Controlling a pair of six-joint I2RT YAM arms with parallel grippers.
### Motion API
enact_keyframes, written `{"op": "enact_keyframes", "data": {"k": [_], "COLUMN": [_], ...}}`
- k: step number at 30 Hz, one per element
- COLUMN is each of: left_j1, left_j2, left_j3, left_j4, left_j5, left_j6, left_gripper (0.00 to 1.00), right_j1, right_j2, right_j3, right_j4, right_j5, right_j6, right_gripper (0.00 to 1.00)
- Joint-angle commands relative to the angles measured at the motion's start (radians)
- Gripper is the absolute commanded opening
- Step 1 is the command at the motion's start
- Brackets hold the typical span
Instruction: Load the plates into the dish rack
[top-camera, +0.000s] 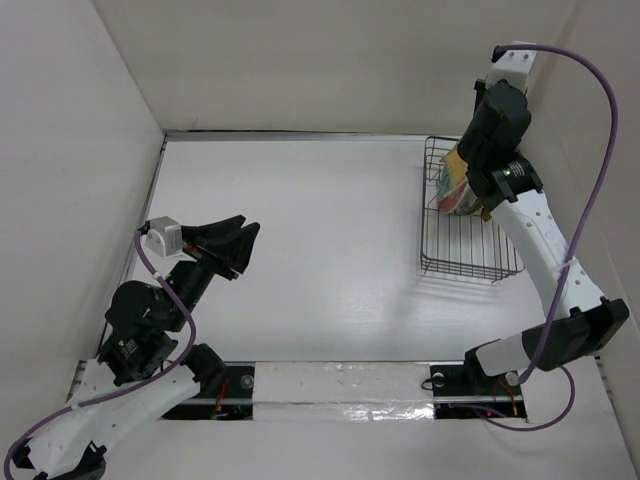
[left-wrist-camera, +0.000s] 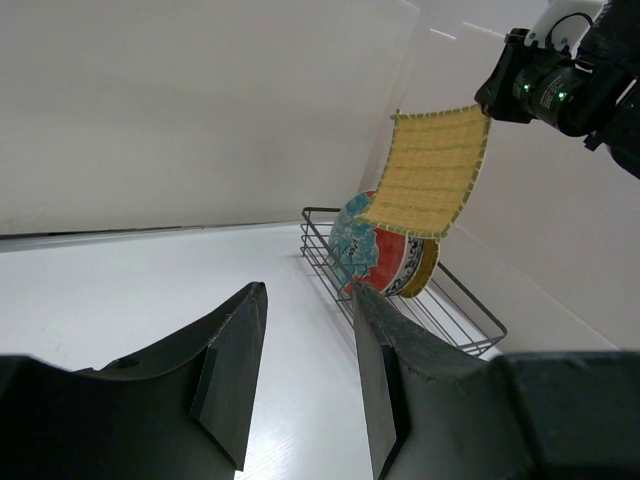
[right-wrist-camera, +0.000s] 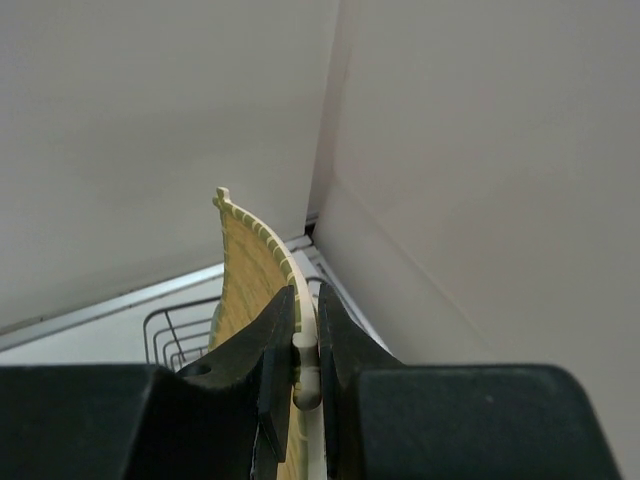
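The right pincer (right-wrist-camera: 305, 335) is clamped on the rim of the square yellow woven plate (left-wrist-camera: 430, 170), which hangs tilted above the dish rack (top-camera: 468, 268) at the bench's (top-camera: 320, 250) 2 o'clock corner. In the rack, the red-rimmed teal plate (left-wrist-camera: 356, 245) and the blue-and-white floral plate (left-wrist-camera: 407, 278) stand on edge, leaning together. The left pincer (left-wrist-camera: 308, 300) hovers at 8 o'clock, fingers apart and empty.

Bright, diffuse overhead light nearly washes out the white tabletop (top-camera: 300, 230). The rack (top-camera: 460, 270) casts only a faint, soft shadow. Glare streaks the glossy strip (top-camera: 340, 385) at the near edge. In its own wrist view the left pincer (left-wrist-camera: 308, 290) looks dark and soft, while the yellow plate (left-wrist-camera: 432, 170) is crisp.
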Motion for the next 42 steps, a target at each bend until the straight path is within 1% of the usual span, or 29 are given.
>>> {"op": "enact_keyframes", "data": {"k": [1, 5, 11, 12, 14, 20, 27, 33, 35, 39, 42], "left_j1": [0.002, 0.002, 0.002, 0.002, 0.002, 0.002, 0.002, 0.002, 0.002, 0.002, 0.002], "left_j2": [-0.003, 0.003, 0.011, 0.012, 0.012, 0.014, 0.020, 0.029, 0.035, 0.038, 0.040], "left_j3": [0.009, 0.010, 0.009, 0.009, 0.009, 0.007, 0.009, 0.006, 0.006, 0.006, 0.006], "left_j4": [0.057, 0.054, 0.054, 0.054, 0.054, 0.054, 0.054, 0.054, 0.054, 0.053, 0.054], "left_j5": [0.016, 0.020, 0.017, 0.017, 0.014, 0.013, 0.014, 0.011, 0.013, 0.010, 0.008], "left_j6": [-0.010, -0.010, -0.010, -0.008, -0.008, -0.007, -0.007, -0.005, -0.005, -0.002, -0.002], "left_gripper": [0.37, 0.37, 0.37, 0.37, 0.37, 0.37, 0.37, 0.37, 0.37, 0.37, 0.37], "right_j1": [-0.013, -0.013, -0.002, -0.002, 0.009, 0.029, 0.020, 0.020, 0.010, 0.001, 0.001], "right_j2": [-0.020, 0.020, 0.059, 0.062, 0.068, 0.088, 0.149, 0.212, 0.240, 0.252, 0.267], "right_j3": [-0.040, -0.081, -0.121, -0.148, -0.172, -0.284, -0.305, -0.282, -0.264, -0.254, -0.290], "right_j4": [0.296, 0.421, 0.570, 0.618, 0.655, 0.850, 1.010, 1.097, 1.101, 1.084, 1.102], "right_j5": [-0.074, -0.099, -0.134, -0.140, -0.143, -0.132, -0.126, -0.140, -0.143, -0.164, -0.165], "right_j6": [-0.163, -0.279, -0.349, -0.367, -0.381, -0.467, -0.540, -0.598, -0.603, -0.562, -0.553], "right_gripper": [0.00, 0.00, 0.00, 0.00, 0.00, 0.00, 0.00, 0.00, 0.00, 0.00, 0.00]}}
